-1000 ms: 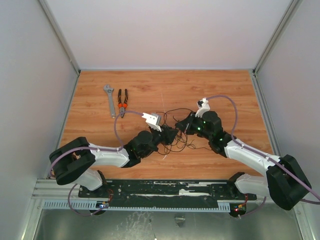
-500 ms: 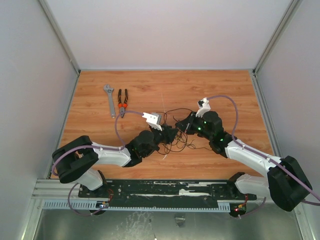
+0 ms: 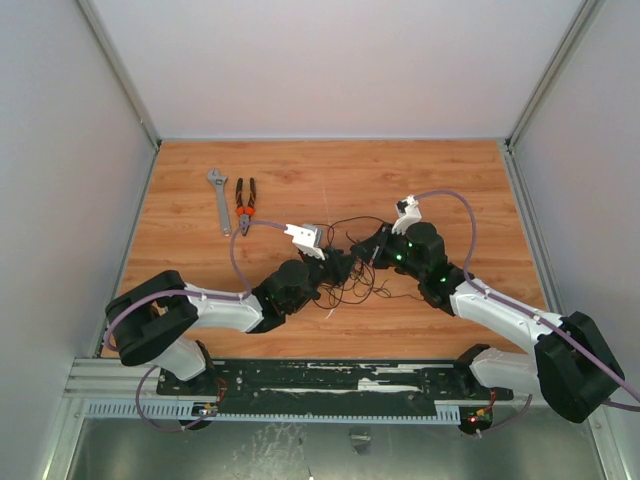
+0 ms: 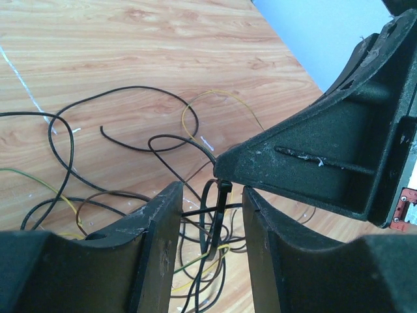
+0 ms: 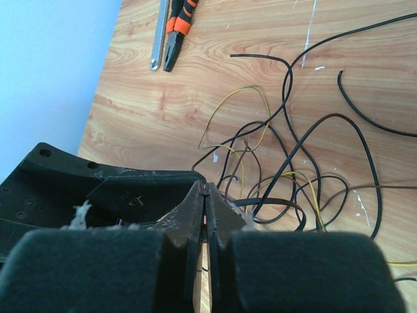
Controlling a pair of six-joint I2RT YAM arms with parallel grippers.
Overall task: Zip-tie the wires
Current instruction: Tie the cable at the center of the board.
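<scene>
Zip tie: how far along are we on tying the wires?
Done: nothing closed yet; the wires lie as a loose tangle on the table. In hand: the right claw is shut, apparently pinching the zip tie, which hangs between the open fingers of the left claw. Left: wrap it round the strands, thread the tail, cinch.

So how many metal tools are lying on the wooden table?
2. A grey metal adjustable wrench and orange-and-black-handled pliers lie side by side near the wooden table's far left corner, wrench on the left. The robot arms may hide more.
</scene>
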